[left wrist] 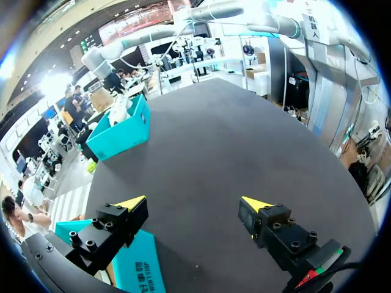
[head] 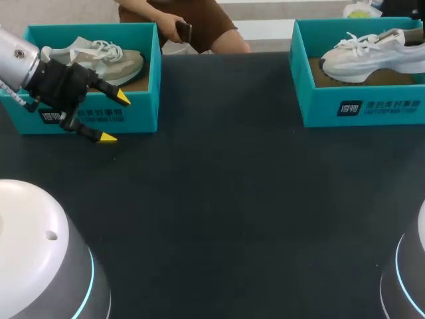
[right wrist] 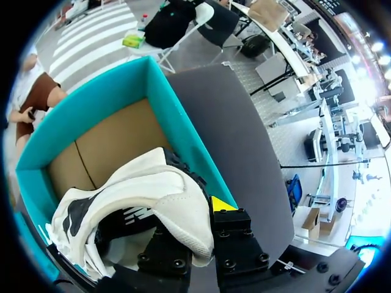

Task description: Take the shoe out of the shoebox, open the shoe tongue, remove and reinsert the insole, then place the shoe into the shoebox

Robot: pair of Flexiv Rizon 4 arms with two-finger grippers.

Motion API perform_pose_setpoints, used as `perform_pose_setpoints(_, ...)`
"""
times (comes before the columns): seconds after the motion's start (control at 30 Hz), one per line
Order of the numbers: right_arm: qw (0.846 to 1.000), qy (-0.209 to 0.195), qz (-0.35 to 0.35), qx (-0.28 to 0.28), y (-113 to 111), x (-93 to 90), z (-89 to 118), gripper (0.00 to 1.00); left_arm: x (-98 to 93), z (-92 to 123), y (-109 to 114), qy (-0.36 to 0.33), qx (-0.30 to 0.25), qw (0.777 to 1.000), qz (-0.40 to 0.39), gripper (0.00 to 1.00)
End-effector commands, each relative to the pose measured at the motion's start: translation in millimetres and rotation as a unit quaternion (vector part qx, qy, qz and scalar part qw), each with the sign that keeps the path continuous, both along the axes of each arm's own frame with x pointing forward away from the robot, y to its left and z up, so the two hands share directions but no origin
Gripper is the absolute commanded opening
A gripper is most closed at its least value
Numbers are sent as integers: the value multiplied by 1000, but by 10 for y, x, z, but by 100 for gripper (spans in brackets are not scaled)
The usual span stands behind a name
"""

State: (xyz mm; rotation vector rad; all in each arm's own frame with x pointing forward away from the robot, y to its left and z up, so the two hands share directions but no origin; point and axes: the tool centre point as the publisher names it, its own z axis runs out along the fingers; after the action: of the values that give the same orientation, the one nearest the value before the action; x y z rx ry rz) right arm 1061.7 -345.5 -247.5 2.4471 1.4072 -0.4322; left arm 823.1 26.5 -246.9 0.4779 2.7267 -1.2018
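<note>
A white shoe (head: 372, 56) lies in the teal shoebox (head: 358, 106) at the back right. In the right wrist view my right gripper (right wrist: 198, 227) is shut on the heel of this white shoe (right wrist: 159, 195), over the box's cardboard floor (right wrist: 110, 146). Only one yellow fingertip (right wrist: 223, 203) shows, outside the heel. The right arm is out of the head view. My left gripper (head: 114, 117) hangs open at the front wall of the back-left teal box (head: 143, 116), nothing between its fingers (left wrist: 131, 202). A beige-grey shoe (head: 109, 60) lies in that box.
Dark tabletop (head: 226, 199) stretches between the two boxes and toward the front. The two white arm bases (head: 40, 252) (head: 405, 272) stand at the front corners. In the left wrist view the far box (left wrist: 119, 131) stands ahead across the table.
</note>
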Motion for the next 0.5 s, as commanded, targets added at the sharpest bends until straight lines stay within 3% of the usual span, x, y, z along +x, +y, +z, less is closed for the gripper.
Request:
perform_pose_setpoints(0.03, 1000, 3, 3, -7, 5, 58, -68, 0, -6, 0, 1, 0, 1, 1000, 0, 100)
perform_pose_setpoints(0.5, 1000, -3, -6, -9, -65, 171, -355, 0, -6, 0, 1, 0, 1, 1000, 0, 100)
